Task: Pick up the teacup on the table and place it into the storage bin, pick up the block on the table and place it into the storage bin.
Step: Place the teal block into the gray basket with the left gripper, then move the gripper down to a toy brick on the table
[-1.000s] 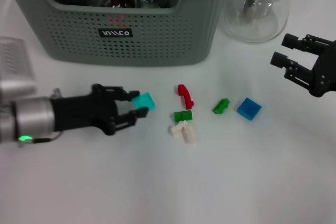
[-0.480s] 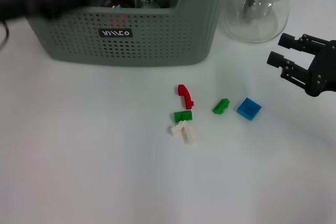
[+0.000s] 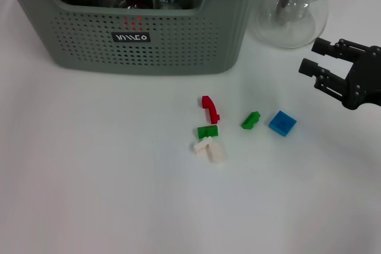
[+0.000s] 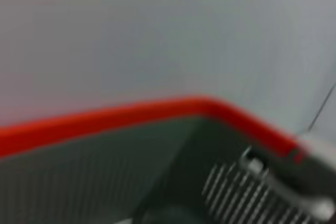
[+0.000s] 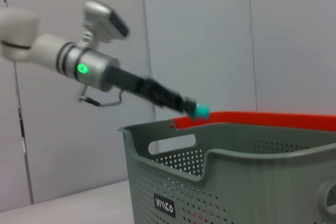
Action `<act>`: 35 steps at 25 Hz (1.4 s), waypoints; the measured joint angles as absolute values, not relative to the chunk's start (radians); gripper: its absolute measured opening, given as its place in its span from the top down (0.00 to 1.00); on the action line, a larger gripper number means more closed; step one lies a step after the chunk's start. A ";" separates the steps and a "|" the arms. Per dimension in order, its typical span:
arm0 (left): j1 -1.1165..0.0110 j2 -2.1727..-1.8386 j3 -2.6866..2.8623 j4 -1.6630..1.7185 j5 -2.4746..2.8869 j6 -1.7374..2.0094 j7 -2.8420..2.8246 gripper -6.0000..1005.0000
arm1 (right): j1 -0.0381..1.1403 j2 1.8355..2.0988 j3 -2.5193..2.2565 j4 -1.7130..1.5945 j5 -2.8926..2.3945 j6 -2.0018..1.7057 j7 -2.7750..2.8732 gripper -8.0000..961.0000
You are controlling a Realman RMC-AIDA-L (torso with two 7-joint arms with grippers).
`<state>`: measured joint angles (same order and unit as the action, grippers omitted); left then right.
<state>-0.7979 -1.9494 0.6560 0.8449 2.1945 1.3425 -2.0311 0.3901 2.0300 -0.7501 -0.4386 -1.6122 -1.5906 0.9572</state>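
Left claw [image 5: 195, 110] pinches the teal block [image 5: 201, 112] high over the storage bin [image 5: 231, 182], seemingly poised to drop; right claw [image 3: 327, 69] hovers open, idle.

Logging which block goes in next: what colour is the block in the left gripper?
Teal block, clearest in the right wrist view.

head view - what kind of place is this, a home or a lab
Most likely a lab test bench, not a home: a plain white table, small toy blocks laid out like test props beside a storage bin, and bare grey wall panels behind the left pincer holding a teal block over it.
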 joint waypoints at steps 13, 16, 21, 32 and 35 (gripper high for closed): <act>-0.810 -2.022 0.801 0.965 2.374 1.218 -2.216 0.48 | 0.392 2.033 -0.750 -0.439 -1.612 -1.589 0.957 0.47; -0.753 -2.045 0.750 1.057 2.284 1.262 -2.193 0.47 | 0.392 2.033 -0.750 -0.439 -1.612 -1.589 0.957 0.47; -0.580 -2.072 0.670 1.091 1.865 1.470 -1.895 0.33 | 0.393 2.032 -0.750 -0.439 -1.612 -1.589 0.959 0.47; -0.320 -2.171 0.651 0.876 1.857 1.734 -1.208 0.35 | 0.401 2.021 -0.750 -0.450 -1.612 -1.563 1.059 0.47; -0.326 -2.170 0.664 0.722 1.919 1.701 -1.093 0.36 | 0.402 2.015 -0.750 -0.450 -1.611 -1.565 1.078 0.47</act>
